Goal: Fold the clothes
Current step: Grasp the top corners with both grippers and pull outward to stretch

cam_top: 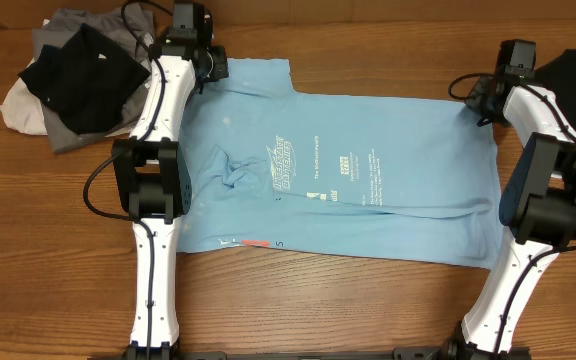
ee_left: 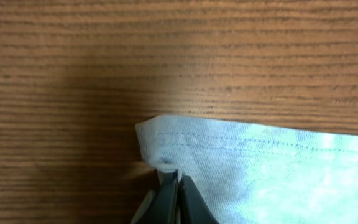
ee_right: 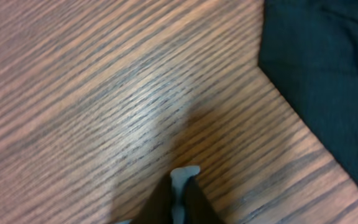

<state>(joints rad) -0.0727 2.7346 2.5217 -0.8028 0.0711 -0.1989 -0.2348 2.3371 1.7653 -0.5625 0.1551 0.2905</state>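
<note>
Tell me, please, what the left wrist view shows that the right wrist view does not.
Only the left wrist view shows a stitched hem corner of the light-blue T-shirt, spread flat on the table beyond the left tool. Only the right wrist view shows a black garment lying at the upper right, and just a small tab of blue cloth peeking above the right tool. Both show the wooden table and a shut tool at the bottom edge pinching the blue shirt.
</note>
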